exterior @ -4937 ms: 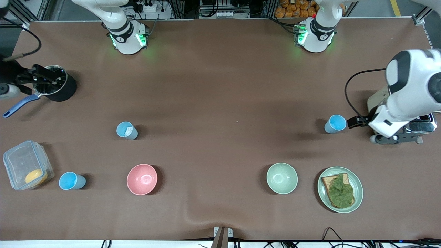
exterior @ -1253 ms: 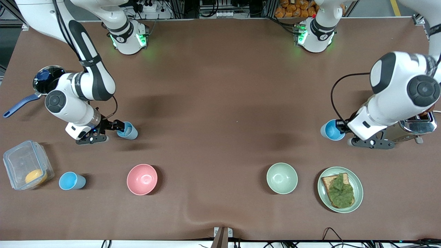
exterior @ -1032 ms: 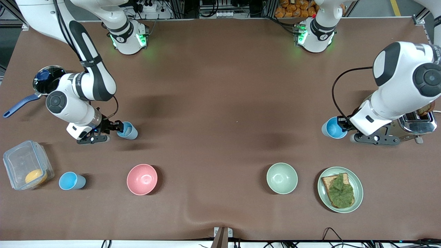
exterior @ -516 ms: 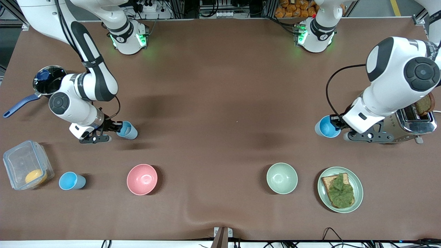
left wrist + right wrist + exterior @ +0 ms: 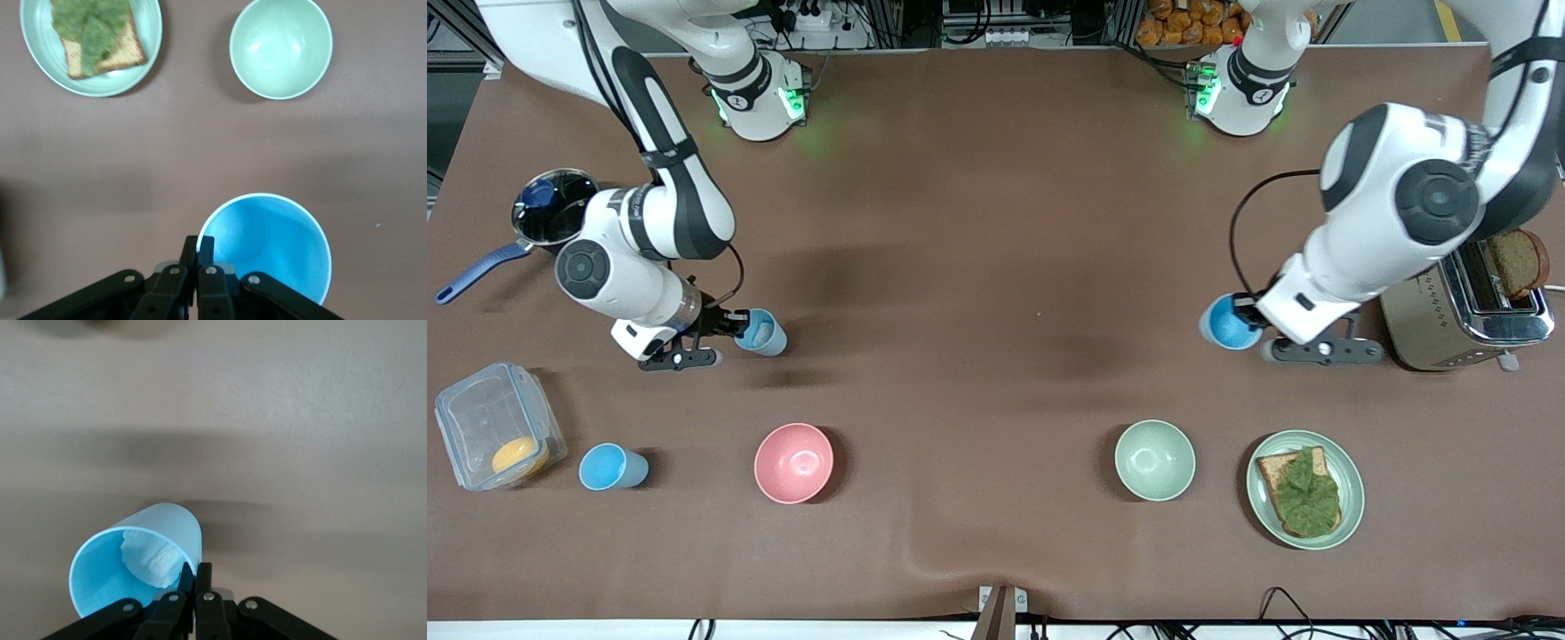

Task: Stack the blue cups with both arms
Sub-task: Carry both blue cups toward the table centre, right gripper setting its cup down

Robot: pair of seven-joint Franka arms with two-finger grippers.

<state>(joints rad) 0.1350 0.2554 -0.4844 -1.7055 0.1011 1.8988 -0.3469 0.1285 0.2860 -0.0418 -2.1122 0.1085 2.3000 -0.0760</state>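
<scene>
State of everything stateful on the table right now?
left end effector: shut on the sky-blue cup's rim
sky-blue cup: gripped, empty
right end effector: shut on the pale blue cup's rim
pale blue cup: gripped, tilted, white scrap inside
third blue cup: untouched
pink bowl: empty
green bowl: empty
toaster: bread sticking up

Open tabletop [image 5: 996,267] around table middle; pink bowl [image 5: 793,462], green bowl [image 5: 1154,460] nearer camera, seemingly low obstacles.

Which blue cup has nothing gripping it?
The cup beside the clear box, nearest the front camera. The right gripper pinches the pale cup's rim; the left gripper pinches the bright cup's rim.
</scene>
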